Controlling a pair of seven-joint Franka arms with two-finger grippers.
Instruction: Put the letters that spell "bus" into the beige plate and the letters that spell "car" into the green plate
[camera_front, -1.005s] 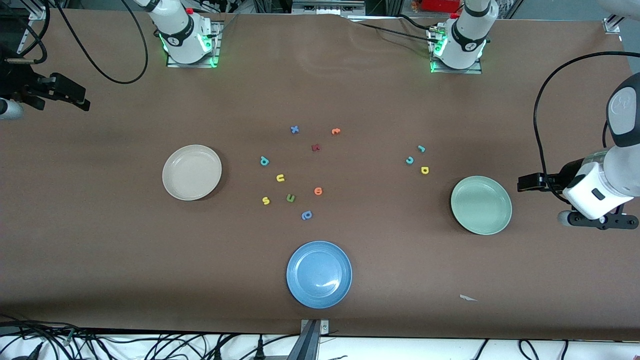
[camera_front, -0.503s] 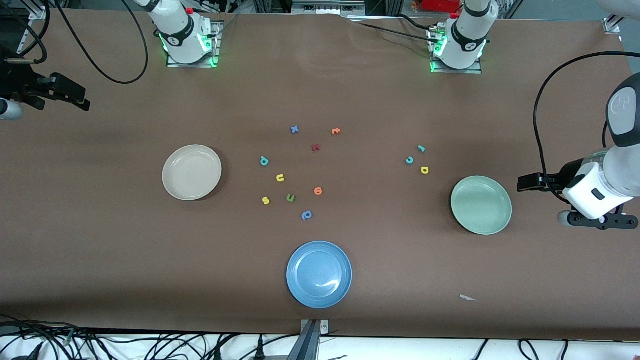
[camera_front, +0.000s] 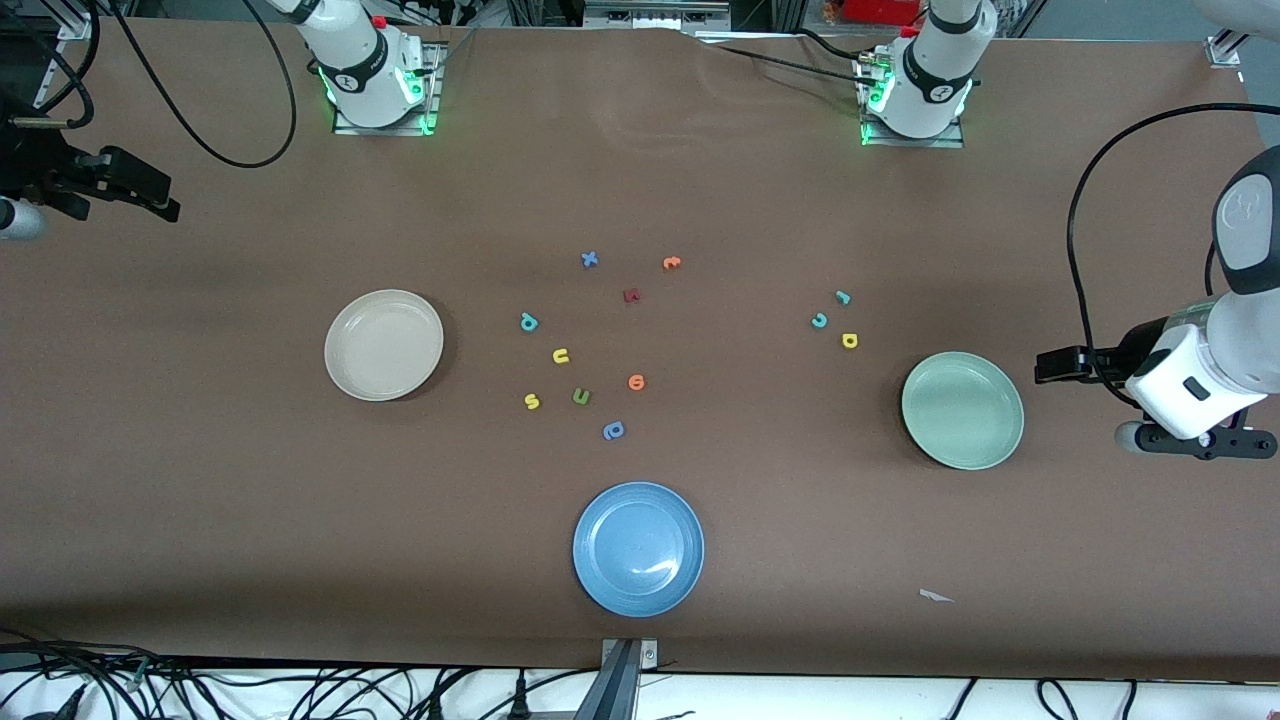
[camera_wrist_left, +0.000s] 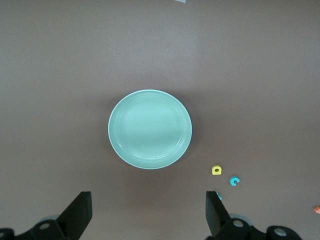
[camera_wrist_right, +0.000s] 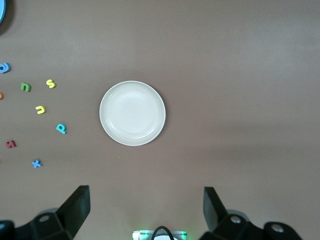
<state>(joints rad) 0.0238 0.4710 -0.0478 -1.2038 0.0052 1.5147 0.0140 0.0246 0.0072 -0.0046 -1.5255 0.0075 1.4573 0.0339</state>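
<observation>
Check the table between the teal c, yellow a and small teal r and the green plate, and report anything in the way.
Nothing visible stands between them. The teal c, yellow a and small teal r lie on bare table beside the green plate, which is empty.

blue plate (camera_front: 638, 549), green u (camera_front: 581, 397), periwinkle looped letter (camera_front: 613, 431), orange letters (camera_front: 636, 382)

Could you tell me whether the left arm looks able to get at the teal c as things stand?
Probably yes. The left gripper hangs open high over the table by the green plate, and the teal c lies flat nearby with only the yellow a and the teal r beside it, not touching.
</observation>
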